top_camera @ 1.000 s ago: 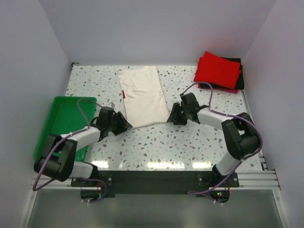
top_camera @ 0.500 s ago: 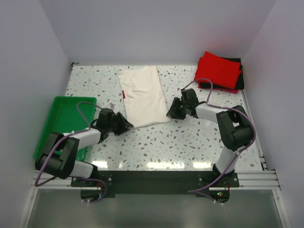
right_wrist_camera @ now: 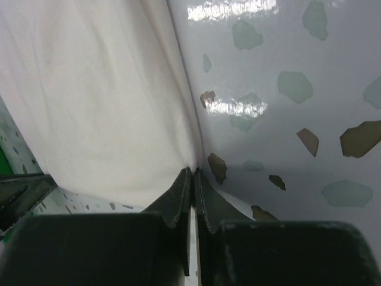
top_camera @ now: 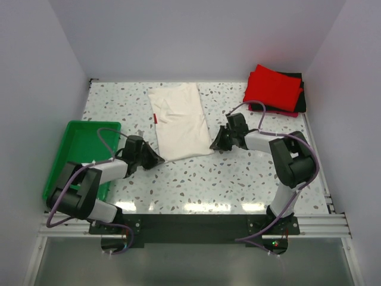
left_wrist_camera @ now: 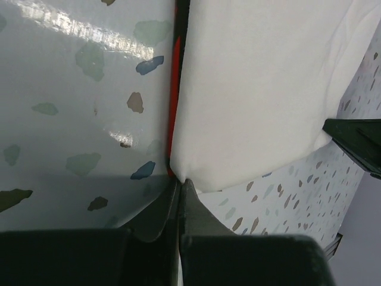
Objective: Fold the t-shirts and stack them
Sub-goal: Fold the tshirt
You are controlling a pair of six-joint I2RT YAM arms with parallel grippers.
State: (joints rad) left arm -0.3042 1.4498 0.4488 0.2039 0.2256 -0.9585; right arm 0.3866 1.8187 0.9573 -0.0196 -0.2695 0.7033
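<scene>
At the near left corner of the cream-white t-shirt [top_camera: 178, 122]: left gripper [top_camera: 159, 158], jaws pressed fully together, tips pinching the very corner of the cloth. Seen close from the left wrist, with the thin red edge stripe [left_wrist_camera: 174, 107] running along the shirt's left side straight down to the tips.

At the near right corner of the same shirt: right gripper [top_camera: 213, 145], jaws closed to a thin slit, the corner of the cloth caught between the tips. Low over the speckled table [top_camera: 238, 179], like the left one.

Between the two grippers: the shirt's near hem, slightly curved. Laid flat and folded to a long narrow shape, stretching away from the arms toward the back wall, with some soft creases in the middle and a small red mark on the left edge.

Far to the right of the shirt, in the back corner, well apart from it: folded red t-shirt [top_camera: 274, 88], lying on top of a folded black t-shirt [top_camera: 300, 98].

To the left of the shirt, beside the left arm: green tray [top_camera: 77, 149], not touching the cloth.
</scene>
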